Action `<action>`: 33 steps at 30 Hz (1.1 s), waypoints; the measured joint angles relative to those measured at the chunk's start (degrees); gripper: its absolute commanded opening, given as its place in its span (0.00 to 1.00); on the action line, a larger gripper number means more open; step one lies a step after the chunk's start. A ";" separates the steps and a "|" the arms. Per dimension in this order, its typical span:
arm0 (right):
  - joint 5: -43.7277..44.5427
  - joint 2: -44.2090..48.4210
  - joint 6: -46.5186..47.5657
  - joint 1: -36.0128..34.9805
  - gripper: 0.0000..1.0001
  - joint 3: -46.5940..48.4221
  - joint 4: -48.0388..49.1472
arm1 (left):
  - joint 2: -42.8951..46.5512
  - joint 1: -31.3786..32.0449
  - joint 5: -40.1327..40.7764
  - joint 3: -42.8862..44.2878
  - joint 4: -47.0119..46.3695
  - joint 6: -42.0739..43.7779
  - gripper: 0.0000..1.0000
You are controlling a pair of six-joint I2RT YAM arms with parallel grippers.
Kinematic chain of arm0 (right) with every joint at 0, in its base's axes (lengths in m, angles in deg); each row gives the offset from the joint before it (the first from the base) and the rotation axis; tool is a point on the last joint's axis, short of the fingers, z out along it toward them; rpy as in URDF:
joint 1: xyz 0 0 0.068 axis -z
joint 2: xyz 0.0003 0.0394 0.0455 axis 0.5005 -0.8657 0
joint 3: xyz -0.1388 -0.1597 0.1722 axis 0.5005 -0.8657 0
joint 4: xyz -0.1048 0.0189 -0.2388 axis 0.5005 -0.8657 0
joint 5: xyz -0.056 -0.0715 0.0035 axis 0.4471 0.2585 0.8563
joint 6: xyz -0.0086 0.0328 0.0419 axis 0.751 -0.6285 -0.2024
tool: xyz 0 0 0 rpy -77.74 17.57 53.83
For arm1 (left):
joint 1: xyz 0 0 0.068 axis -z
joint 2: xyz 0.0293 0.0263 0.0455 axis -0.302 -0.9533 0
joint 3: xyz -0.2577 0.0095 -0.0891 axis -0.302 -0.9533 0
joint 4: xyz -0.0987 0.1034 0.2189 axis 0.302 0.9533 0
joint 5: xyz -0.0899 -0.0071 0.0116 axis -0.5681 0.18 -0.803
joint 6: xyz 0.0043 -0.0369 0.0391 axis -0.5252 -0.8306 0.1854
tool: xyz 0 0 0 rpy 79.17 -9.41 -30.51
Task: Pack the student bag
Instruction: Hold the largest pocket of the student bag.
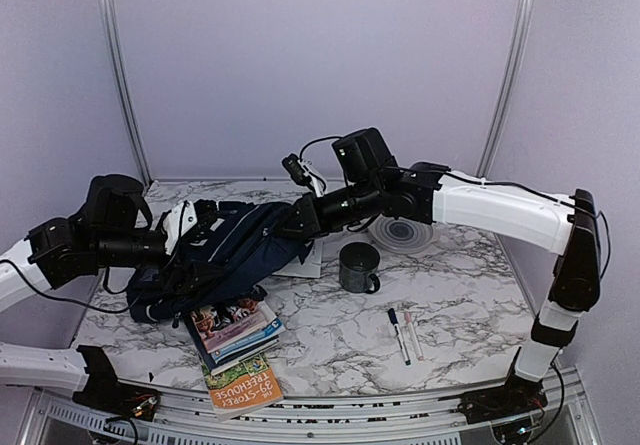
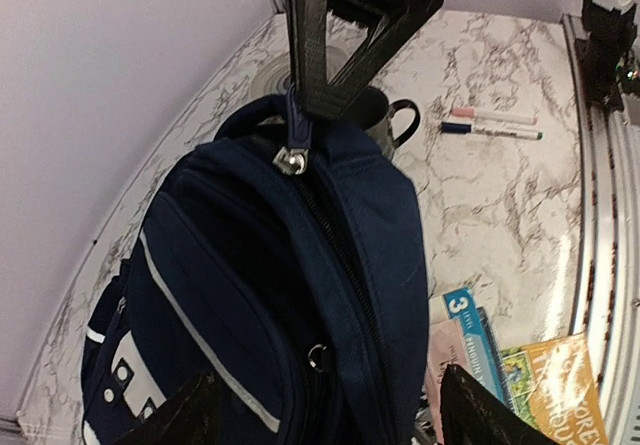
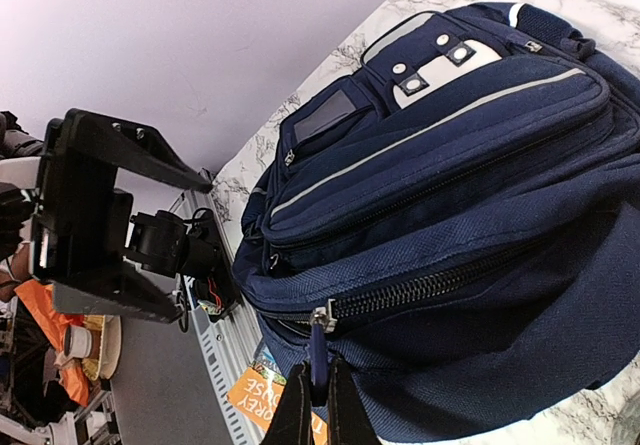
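The right pincer [image 3: 318,405] is pinched shut on the zip pull [image 3: 318,350] of the student bag [image 3: 450,165]. The bag lies on its side on the table [image 1: 470,305], directly under and ahead of that pincer. From the slider onward the teeth of the main zip look meshed, so I judge the bag is not yet opened. Nothing can be seen inside it, and packing proper has not begun. What remains is to draw the zip open, put the loose items in and close it.

The left pincer [image 2: 335,417] is spread wide, one finger on either side of the bag's other end, opposite the right pincer. Whether its fingers press on the fabric cannot be told, and it has no firm hold of anything that shows.

The count, working outward from the right pincer:
- One student bag at its tips.
- One white sheet [image 1: 305,265] poking out from beneath the bag, just below the pincer.
- One dark mug [image 1: 358,267] near, towards the right arm's base.
- One clear round dish [image 1: 402,235] beyond the mug, under the right forearm.
- At least three books on the near side of the bag: a small stack [image 1: 232,327] touching it, and an orange book [image 1: 243,385] closer to the table edge.
- Two pens [image 1: 397,333] side by side, well apart from both pincers.
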 measured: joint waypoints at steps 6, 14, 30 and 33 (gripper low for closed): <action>0.24 0.00 -0.57 -0.09 0.00 -0.33 0.33 | -3.32 -0.15 -4.87 3.50 -0.92 -2.89 0.63; 0.22 0.02 -0.57 -0.11 0.00 -0.79 0.92 | -19.26 -1.33 -2.05 11.02 -1.03 -4.35 0.44; 0.70 0.07 -2.08 0.31 0.00 -2.95 1.95 | -27.19 -1.03 -0.66 13.60 -2.12 -5.18 0.05; 0.79 0.07 -3.41 1.44 0.00 -2.97 1.51 | -27.17 -0.72 -1.70 12.85 -3.26 -5.40 0.00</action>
